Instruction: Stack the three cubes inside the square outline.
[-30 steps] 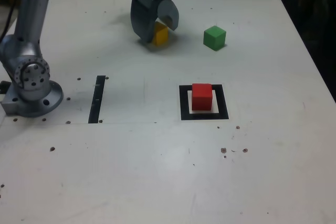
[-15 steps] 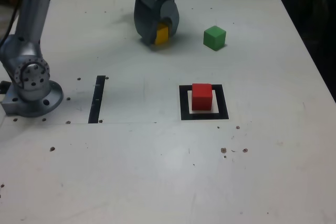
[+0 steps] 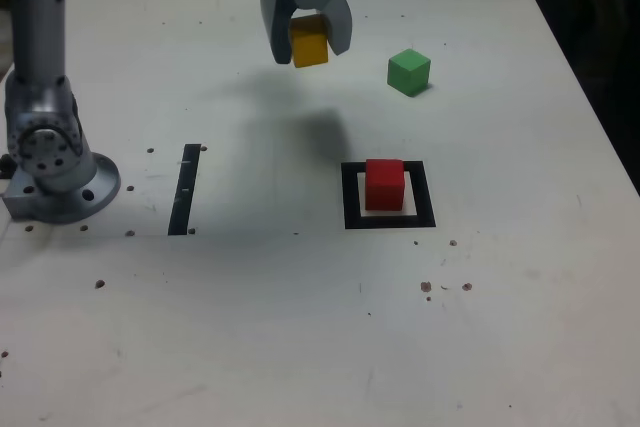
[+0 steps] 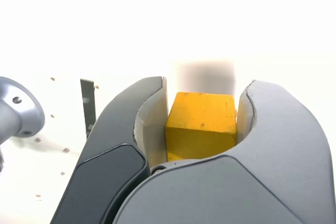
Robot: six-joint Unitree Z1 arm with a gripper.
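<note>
- Yellow cube point(image 3: 309, 45): a second ago it sat on the surface point(image 3: 300, 327) between spread jaws; now it is off the surface, raised, with its shadow cast well below it. The wrist view shows it point(image 4: 201, 124) seated between both inner faces.
- Pincer point(image 3: 307, 39): pressed onto the yellow cube, one jaw on each side face; it has closed and lifted within the last second.
- Red cube point(image 3: 384, 183): unmoved, resting inside the square outline point(image 3: 351, 197), below the pincer and toward the exterior view's right, nearer the camera.
- Green cube point(image 3: 408, 71): unmoved on the surface, beside the pincer toward the exterior view's right, apart from it.
- Black strip point(image 3: 185, 189): on the surface, below the pincer toward the exterior view's left; no part in the stack.
- Task standing: first layer in place, second cube picked up and in the air. Likely next need: carry it over the red cube and set it squarely on top. Green cube remains for last.
</note>
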